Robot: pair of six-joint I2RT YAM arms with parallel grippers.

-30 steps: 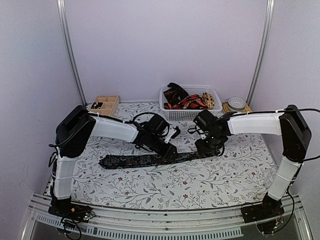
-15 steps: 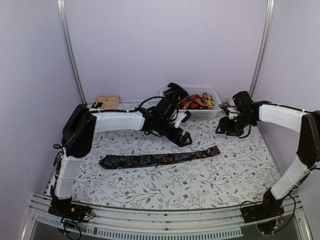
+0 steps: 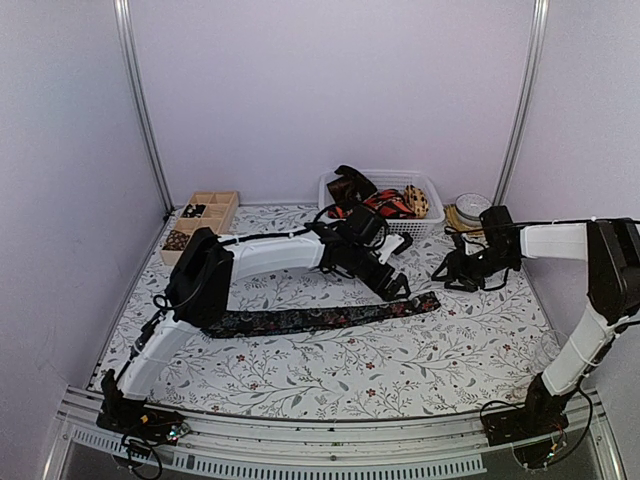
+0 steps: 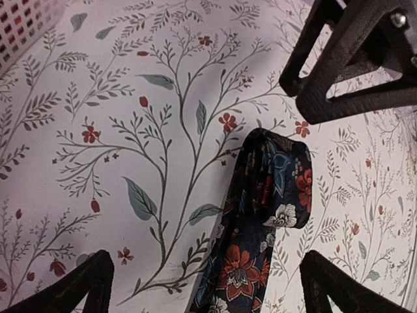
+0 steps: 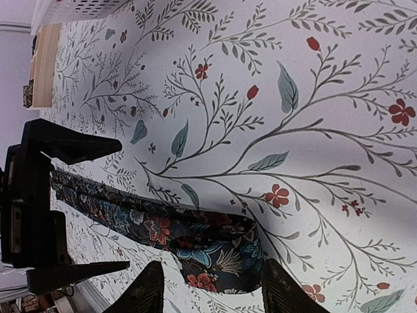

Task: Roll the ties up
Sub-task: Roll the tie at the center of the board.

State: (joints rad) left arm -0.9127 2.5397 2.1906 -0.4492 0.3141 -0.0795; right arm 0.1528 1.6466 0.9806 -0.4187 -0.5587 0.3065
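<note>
A dark floral tie [image 3: 320,318] lies flat across the middle of the worktop [image 3: 300,385]. The left gripper [image 3: 400,290] hovers over its right end, jaws released. The right gripper [image 3: 445,272], nearer the right edge, also has its jaws released.

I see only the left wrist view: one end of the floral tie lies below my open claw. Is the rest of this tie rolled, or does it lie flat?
Observer: Flat. The top view shows the floral tie as one long unrolled strip across the table.
Operator: Does the right claw hold anything?
Observer: No. Its wrist view shows the right claw open and empty, close to that same tie end.
Operator: Are other ties waiting?
Observer: Yes, several ties lie heaped in the white basket at the back.
</note>
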